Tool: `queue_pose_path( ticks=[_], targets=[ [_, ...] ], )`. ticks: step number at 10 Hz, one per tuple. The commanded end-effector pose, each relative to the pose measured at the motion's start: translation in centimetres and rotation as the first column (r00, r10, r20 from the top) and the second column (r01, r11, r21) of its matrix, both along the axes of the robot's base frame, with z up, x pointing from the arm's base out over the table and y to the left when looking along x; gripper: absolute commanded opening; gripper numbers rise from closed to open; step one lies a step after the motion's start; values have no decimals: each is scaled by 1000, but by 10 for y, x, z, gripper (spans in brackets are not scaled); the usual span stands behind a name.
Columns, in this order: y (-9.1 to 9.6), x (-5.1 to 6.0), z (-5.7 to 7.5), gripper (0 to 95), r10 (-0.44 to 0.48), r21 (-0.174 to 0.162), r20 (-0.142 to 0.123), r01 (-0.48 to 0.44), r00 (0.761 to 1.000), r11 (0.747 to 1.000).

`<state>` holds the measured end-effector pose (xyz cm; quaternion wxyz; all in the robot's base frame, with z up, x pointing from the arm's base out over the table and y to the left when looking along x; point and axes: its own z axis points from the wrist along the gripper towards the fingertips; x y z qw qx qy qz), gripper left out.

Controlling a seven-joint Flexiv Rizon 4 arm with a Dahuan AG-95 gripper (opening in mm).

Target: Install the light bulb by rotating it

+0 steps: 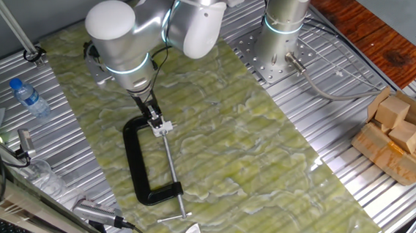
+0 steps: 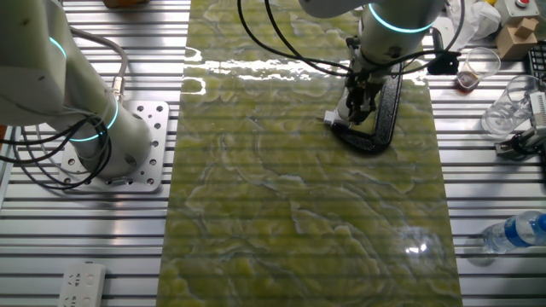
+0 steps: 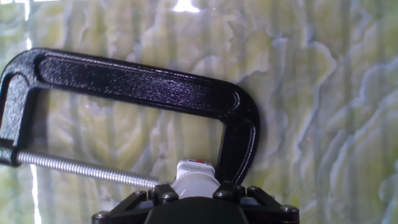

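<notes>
Hand view, bottom centre: our gripper clamped on light bulb, touching black clamp end.

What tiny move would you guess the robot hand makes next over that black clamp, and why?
Probably a slow twist of the wrist. The gripper sits right at the top end of the black C-clamp, and in the hand view a white rounded part, likely the light bulb or its fitting, sits between the fingers. I cannot tell whether they grip it yet, so closing may come first.

Two high opposite views, close hand view, sharing black C-clamp.
</notes>
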<state>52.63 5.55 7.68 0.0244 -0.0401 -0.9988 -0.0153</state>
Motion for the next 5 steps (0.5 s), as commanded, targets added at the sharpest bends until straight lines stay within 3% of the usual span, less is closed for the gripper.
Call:
queue_pose_path(
  ticks=[1,3,5],
  targets=[
    [0,0,2,0,-64,-8,1,64,998,998],
    [-1,-1,-1,0,-27,-19,1,27,1000,999],
    [-1,-1,0,380,9,-11,4,-9,1000,1000]
  ],
)
